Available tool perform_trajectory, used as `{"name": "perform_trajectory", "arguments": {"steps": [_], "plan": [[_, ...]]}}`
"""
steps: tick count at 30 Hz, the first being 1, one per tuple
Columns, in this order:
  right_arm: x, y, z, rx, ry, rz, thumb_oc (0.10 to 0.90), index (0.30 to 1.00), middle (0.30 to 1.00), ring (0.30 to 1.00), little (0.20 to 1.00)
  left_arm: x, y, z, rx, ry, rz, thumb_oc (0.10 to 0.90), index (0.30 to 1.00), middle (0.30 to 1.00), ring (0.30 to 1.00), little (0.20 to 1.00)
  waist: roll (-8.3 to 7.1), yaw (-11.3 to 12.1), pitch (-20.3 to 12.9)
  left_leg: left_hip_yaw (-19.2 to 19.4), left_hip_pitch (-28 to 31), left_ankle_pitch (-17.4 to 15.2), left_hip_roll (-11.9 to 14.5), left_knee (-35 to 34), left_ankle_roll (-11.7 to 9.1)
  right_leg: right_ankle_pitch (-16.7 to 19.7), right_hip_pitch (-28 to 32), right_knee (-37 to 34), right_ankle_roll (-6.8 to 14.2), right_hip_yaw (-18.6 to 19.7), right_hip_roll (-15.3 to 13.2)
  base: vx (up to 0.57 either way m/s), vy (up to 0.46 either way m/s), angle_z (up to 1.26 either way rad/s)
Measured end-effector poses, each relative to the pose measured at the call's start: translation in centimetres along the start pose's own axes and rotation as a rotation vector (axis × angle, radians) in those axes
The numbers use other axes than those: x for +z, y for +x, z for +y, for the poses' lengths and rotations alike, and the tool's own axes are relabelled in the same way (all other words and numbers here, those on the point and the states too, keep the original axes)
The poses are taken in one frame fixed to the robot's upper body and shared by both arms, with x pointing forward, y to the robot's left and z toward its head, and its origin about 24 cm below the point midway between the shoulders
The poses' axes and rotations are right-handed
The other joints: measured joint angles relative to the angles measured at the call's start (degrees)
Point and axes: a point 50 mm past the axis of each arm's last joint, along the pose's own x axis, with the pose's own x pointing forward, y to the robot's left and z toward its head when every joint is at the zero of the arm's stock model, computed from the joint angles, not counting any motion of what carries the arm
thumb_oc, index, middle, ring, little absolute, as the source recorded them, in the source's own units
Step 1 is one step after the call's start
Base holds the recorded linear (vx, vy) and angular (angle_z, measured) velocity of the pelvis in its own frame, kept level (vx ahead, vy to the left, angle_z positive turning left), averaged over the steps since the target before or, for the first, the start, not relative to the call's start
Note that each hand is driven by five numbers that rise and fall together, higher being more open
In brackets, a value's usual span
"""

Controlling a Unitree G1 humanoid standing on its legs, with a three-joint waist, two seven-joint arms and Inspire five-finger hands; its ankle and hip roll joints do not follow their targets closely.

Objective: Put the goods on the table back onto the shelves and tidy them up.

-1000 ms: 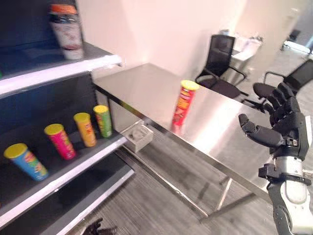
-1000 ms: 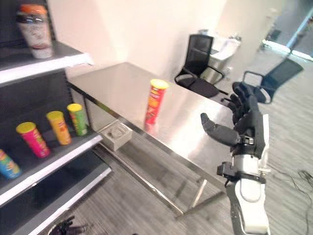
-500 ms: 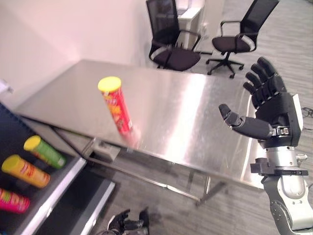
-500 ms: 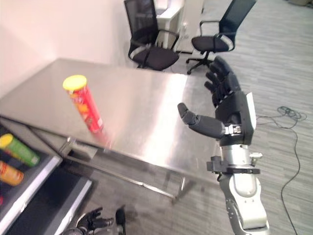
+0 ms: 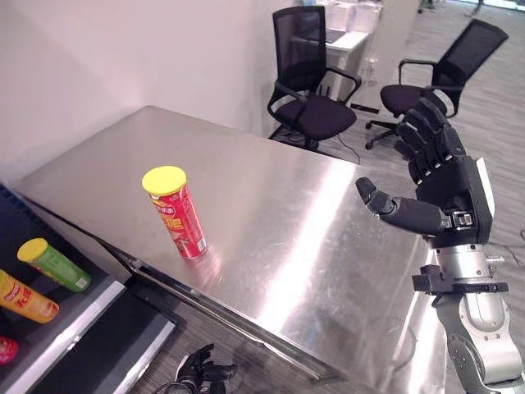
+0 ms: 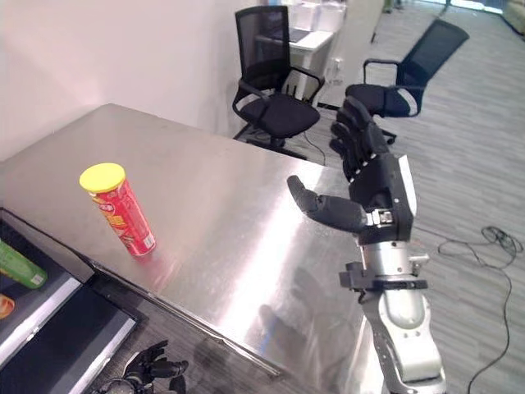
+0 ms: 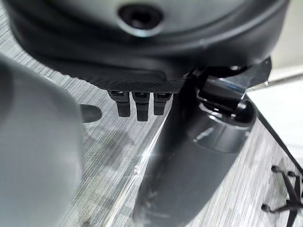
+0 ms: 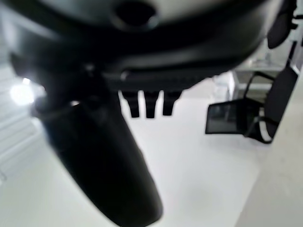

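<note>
A: Desk (image 5: 328,205) first, left eye view — what stands on it?
B: One red can (image 5: 179,215) with a yellow lid, upright near the desk's near left edge. A shelf (image 5: 61,316) at lower left holds a green can (image 5: 56,264) and an orange can (image 5: 25,299), both standing upright.

A: Right eye view?
B: The right hand (image 6: 373,185) is raised over the desk's right part, well apart from the red can, fingers (image 6: 354,135) straight and spread, holding nothing. Two black chairs (image 6: 275,98) stand beyond the far side.

A: Left wrist view?
B: The left hand (image 7: 199,142) hangs above grey floor (image 7: 113,156), fingers relaxed, empty.
</note>
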Motion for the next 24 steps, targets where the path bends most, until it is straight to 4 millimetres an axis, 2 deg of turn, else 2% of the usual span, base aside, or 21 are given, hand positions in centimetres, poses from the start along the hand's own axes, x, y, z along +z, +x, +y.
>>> {"name": "perform_trajectory", "arguments": {"steps": [2, 4, 5, 6, 7, 8, 9, 10, 11, 12, 13, 14, 15, 16, 17, 18, 19, 20, 21, 24], "plan": [[0.0, 0.0, -0.1, 0.008, -0.005, 0.001, 0.800, 0.900, 0.900, 0.900, 0.900, 0.5, 0.1, -0.2, -0.011, 0.012, -0.021, 0.800, 0.900, 0.900, 0.900, 0.900, 0.35, 0.6, 0.9, -0.6, -0.6, 0.9, 0.7, 0.5, -2.0, 0.0, 1.0, -0.7, 0.0, -0.3, 1.1, -0.36, -0.037, 0.48], [0.0, -0.1, -0.6, -0.011, -0.016, 0.004, 0.800, 0.900, 0.900, 0.900, 0.900, 1.3, 0.1, -0.7, -0.031, 0.027, -0.051, 0.800, 0.900, 0.900, 0.900, 0.900, 1.76, 0.1, 3.1, -2.2, -2.8, 3.1, 1.5, 2.2, -4.5, 0.0, -0.1, 1.8, 0.0, -2.7, 2.7, -0.34, 0.042, 0.63], [-0.4, -0.1, -0.8, -0.021, -0.019, 0.020, 0.800, 0.900, 0.900, 0.900, 0.900, 1.4, 0.2, -0.9, -0.037, 0.026, -0.055, 0.800, 0.900, 0.900, 0.900, 0.900, 2.77, -0.3, 4.1, -2.0, -3.1, 5.2, 1.8, 1.3, -4.3, 0.0, -1.1, 4.4, 0.0, -3.7, 3.4, -0.34, 0.185, 1.04], [-0.6, -0.1, -1.0, -0.030, -0.027, 0.036, 0.800, 0.900, 0.900, 0.900, 0.900, 1.9, 0.3, -1.8, -0.055, 0.015, -0.067, 0.800, 0.900, 0.900, 0.900, 0.900, 4.93, -0.8, 5.9, -0.8, -3.4, 12.6, 2.7, -2.4, -2.8, -2.6, -6.8, 13.0, -3.2, -4.6, 3.3, -0.31, 0.322, 0.96], [-0.6, 0.0, -0.6, -0.012, -0.021, 0.035, 0.800, 0.900, 0.900, 0.900, 0.900, 1.9, 0.2, -1.3, -0.050, 0.010, -0.075, 0.800, 0.900, 0.900, 0.900, 0.900, 1.92, -0.7, 4.9, 0.7, -3.7, 13.1, -0.3, -4.2, -5.9, -0.6, -8.0, 6.7, -6.5, -4.7, -1.8, -0.22, 0.277, 0.89], [-0.3, 0.3, -0.5, 0.005, -0.028, 0.019, 0.800, 0.900, 0.900, 0.900, 0.900, 2.4, 0.5, -0.7, -0.029, 0.017, -0.077, 0.800, 0.900, 0.900, 0.900, 0.900, 1.33, -1.8, 5.4, 1.7, -4.1, 6.4, 0.5, 0.2, -6.4, -0.8, -6.6, 3.8, -8.6, -4.4, -2.3, -0.08, 0.288, 0.30], [-0.5, 0.5, -0.4, 0.004, -0.026, 0.023, 0.800, 0.900, 0.900, 0.900, 0.900, 2.1, 0.6, -0.3, -0.002, 0.028, -0.048, 0.800, 0.900, 0.900, 0.900, 0.900, 1.65, -1.7, 5.3, 0.7, -3.4, -0.4, 2.6, 3.4, -5.7, -0.4, -7.2, 3.8, -8.7, -4.4, -2.3, 0.03, 0.246, 0.30], [-0.4, 0.5, -0.6, -0.008, -0.029, 0.023, 0.800, 0.900, 0.900, 0.900, 0.900, 1.9, 0.6, 0.0, 0.009, 0.033, -0.039, 0.800, 0.900, 0.900, 0.900, 0.900, 1.70, -2.7, 5.2, 1.7, -1.6, -3.3, 4.5, 4.0, -5.9, -0.1, -7.8, 4.1, -8.5, -4.7, -2.8, 0.04, 0.376, 0.17], [-0.3, 0.5, -0.9, -0.019, -0.038, 0.021, 0.800, 0.900, 0.900, 0.900, 0.900, 1.7, 0.6, -0.1, 0.008, 0.057, -0.031, 0.800, 0.900, 0.900, 0.900, 0.900, 2.07, -3.7, 5.1, 1.7, 0.5, -5.3, 6.6, 3.6, -7.7, 0.2, -8.2, 4.4, -8.1, -4.7, -2.9, 0.06, 0.388, 0.22], [0.0, 0.7, -1.5, -0.053, -0.065, 0.004, 0.800, 0.900, 0.900, 0.900, 0.900, 0.4, 0.4, -0.3, -0.004, 0.115, 0.013, 0.800, 0.900, 0.900, 0.900, 0.900, 3.27, -5.3, 4.4, 2.6, 6.1, -8.4, 10.6, -0.3, -11.8, -0.2, -9.7, 5.9, -7.3, -4.6, -2.6, 0.05, 0.424, 0.34], [0.3, 0.6, -2.2, -0.083, -0.084, -0.006, 0.800, 0.900, 0.900, 0.900, 0.900, -0.2, 0.3, -0.8, -0.025, 0.151, 0.033, 0.800, 0.900, 0.900, 0.900, 0.900, 4.30, -6.7, 3.7, 2.6, 8.9, -8.8, 11.6, -4.3, -12.4, -0.4, -10.1, 5.9, -6.6, -5.4, -2.7, 0.06, 0.402, 0.44], [0.8, 0.4, -3.3, -0.134, -0.117, -0.022, 0.800, 0.900, 0.900, 0.900, 0.900, -0.4, 0.3, -1.8, -0.059, 0.210, 0.045, 0.800, 0.900, 0.900, 0.900, 0.900, 5.58, -7.6, 3.1, 4.1, 11.2, -9.0, 11.2, -8.2, -12.4, 0.0, -10.7, 5.8, -5.3, -5.7, -3.4, 0.06, 0.371, 0.47], [1.2, 0.4, -3.9, -0.174, -0.136, -0.038, 0.800, 0.900, 0.900, 0.900, 0.900, -0.6, 0.3, -2.6, -0.095, 0.259, 0.050, 0.800, 0.900, 0.900, 0.900, 0.900, 6.21, -7.9, 2.7, 6.4, 11.8, -9.2, 9.9, -9.4, -12.2, 0.7, -11.6, 5.7, -4.3, -5.9, -4.3, 0.08, 0.318, 0.25], [1.6, 0.4, -4.5, -0.199, -0.152, -0.051, 0.800, 0.900, 0.900, 0.900, 0.900, -0.5, 0.2, -3.3, -0.126, 0.283, 0.041, 0.800, 0.900, 0.900, 0.900, 0.900, 7.06, -7.9, 2.4, 7.6, 12.1, -8.9, 8.4, -9.4, -11.3, 1.4, -12.5, 5.7, -3.1, -6.1, -5.1, 0.11, 0.312, -0.02], [1.8, 0.3, -4.9, -0.219, -0.170, -0.060, 0.800, 0.900, 0.900, 0.900, 0.900, -0.7, 0.1, -4.0, -0.146, 0.281, 0.039, 0.800, 0.900, 0.900, 0.900, 0.900, 8.66, -7.9, 1.9, 7.5, 12.6, -6.7, 6.6, -9.1, -8.9, 2.1, -13.3, 5.6, -1.9, -6.1, -5.4, 0.10, 0.262, -0.02], [1.8, 0.2, -5.0, -0.235, -0.177, -0.061, 0.800, 0.900, 0.900, 0.900, 0.900, -1.1, 0.0, -4.3, -0.151, 0.274, 0.044, 0.800, 0.900, 0.900, 0.900, 0.900, 9.49, -8.3, 1.4, 9.2, 12.5, -9.2, 6.2, -9.0, -9.4, 2.5, -13.6, 5.7, -1.1, -6.3, -5.8, 0.06, 0.167, 0.01], [1.5, 0.0, -4.8, -0.246, -0.169, -0.051, 0.800, 0.900, 0.900, 0.900, 0.900, -1.1, 0.0, -4.2, -0.146, 0.265, 0.042, 0.800, 0.900, 0.900, 0.900, 0.900, 8.87, -8.4, 1.5, 9.2, 12.6, -10.3, 5.3, -9.0, -9.4, 2.8, -14.0, 6.0, -0.3, -6.2, -7.2, 0.04, 0.190, -0.15], [0.6, 0.0, -3.7, -0.215, -0.150, -0.023, 0.800, 0.900, 0.900, 0.900, 0.900, -0.6, 0.0, -3.2, -0.115, 0.252, 0.017, 0.800, 0.900, 0.900, 0.900, 0.900, 6.20, -7.8, 1.4, 9.9, 12.7, -11.1, 1.5, -9.0, -7.8, 3.8, -15.2, 6.2, 1.4, -4.7, -10.9, 0.02, 0.176, -0.28], [0.3, -0.1, -3.2, -0.199, -0.153, -0.012, 0.800, 0.900, 0.900, 0.900, 0.900, -0.5, 0.0, -2.6, -0.100, 0.255, 0.015, 0.800, 0.900, 0.900, 0.900, 0.900, 5.02, -7.7, 1.3, 10.1, 12.5, -11.4, 0.0, -8.9, -7.0, 4.5, -15.9, 6.0, 2.3, -4.1, -12.3, -0.01, 0.202, -0.33], [-0.3, -0.1, -2.1, -0.146, -0.153, 0.011, 0.800, 0.900, 0.900, 0.900, 0.900, 0.0, 0.2, -1.2, -0.054, 0.253, 0.008, 0.800, 0.900, 0.900, 0.900, 0.900, 2.57, -5.8, 1.4, 11.5, 11.0, -12.0, -2.7, -7.6, -4.9, 4.6, -17.2, 5.6, 2.8, -3.2, -15.6, -0.05, 0.084, -0.16]]}}
